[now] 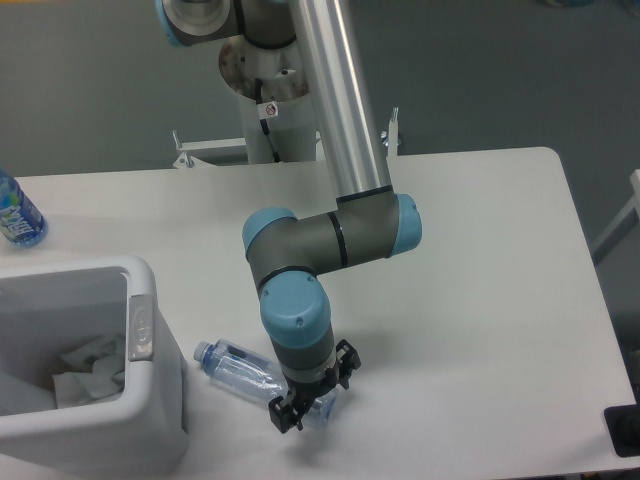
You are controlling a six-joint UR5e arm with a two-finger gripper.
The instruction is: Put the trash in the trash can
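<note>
At the far left edge of the table [480,230], an upright bottle with a blue label [15,212] is standing half out of view, well apart from everything else. Below it, the white trash can [150,400] is sitting at the near left corner, its open top facing up and crumpled white paper [90,362] lying inside against the right wall; a grey oval tab [140,328] is showing on the rim. Just right of the can, the clear plastic bottle [240,366] is lying on its side, pale blue cap pointing toward the can, with a narrow strip of bare table between them. The gripper [310,392] is pressing down over the bottle's far end, fingers straddling it and spread wide open, not closed on it. The arm [335,140] is leaning in from the back. Rightward, the table is stretching bare to its rounded far corner.
</note>
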